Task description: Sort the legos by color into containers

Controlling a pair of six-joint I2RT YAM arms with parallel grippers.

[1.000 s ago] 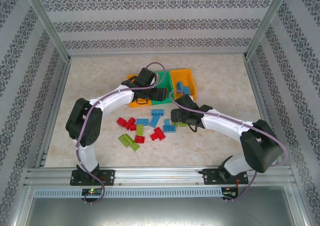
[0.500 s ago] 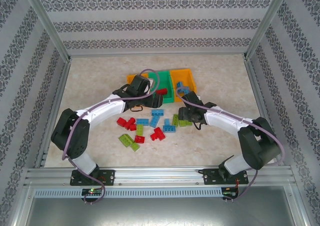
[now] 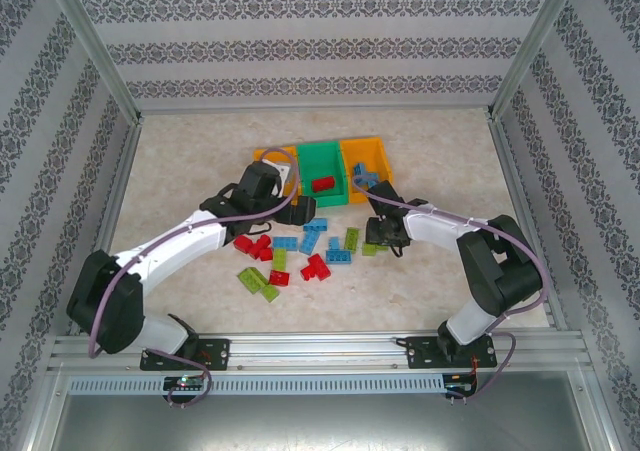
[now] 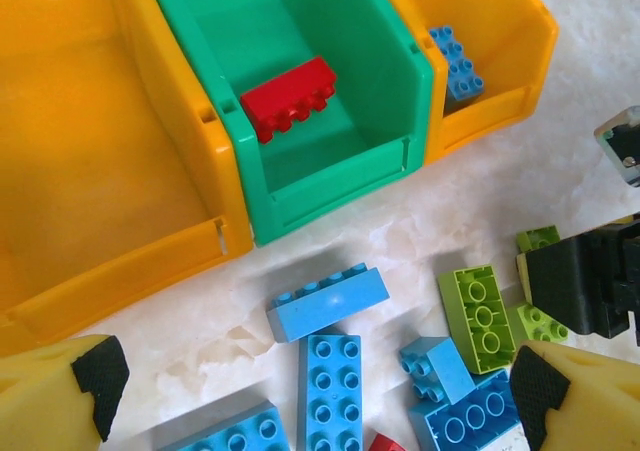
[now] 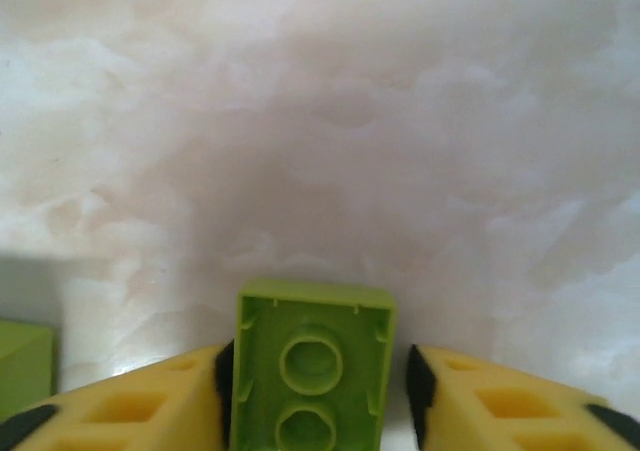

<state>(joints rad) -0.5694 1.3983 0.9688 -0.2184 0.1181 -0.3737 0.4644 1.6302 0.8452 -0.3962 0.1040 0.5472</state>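
Observation:
Three bins stand in a row: left orange bin [image 4: 100, 171], green bin [image 4: 330, 31] holding a red brick [image 4: 288, 98], right orange bin [image 4: 490, 31] holding two blue bricks [image 4: 458, 63]. My left gripper [image 3: 292, 211] hangs open just in front of the bins, over loose blue legos [image 4: 327, 302]; nothing is between its fingers. My right gripper [image 3: 383, 239] is low at the table, open around a lime brick [image 5: 312, 341] lying studs-down. The left pad touches the brick and a small gap remains at the right pad.
Red legos [image 3: 252, 244], lime legos [image 3: 258, 282] and blue legos [image 3: 315, 231] lie scattered between the two arms. Another lime brick [image 4: 480, 318] lies beside the right gripper's black body [image 4: 585, 281]. Metal frame rails border the table.
My left gripper has drawn back from over the bins toward the pile, leaving the red brick in the green bin. My right gripper has shifted right and down around the lime brick.

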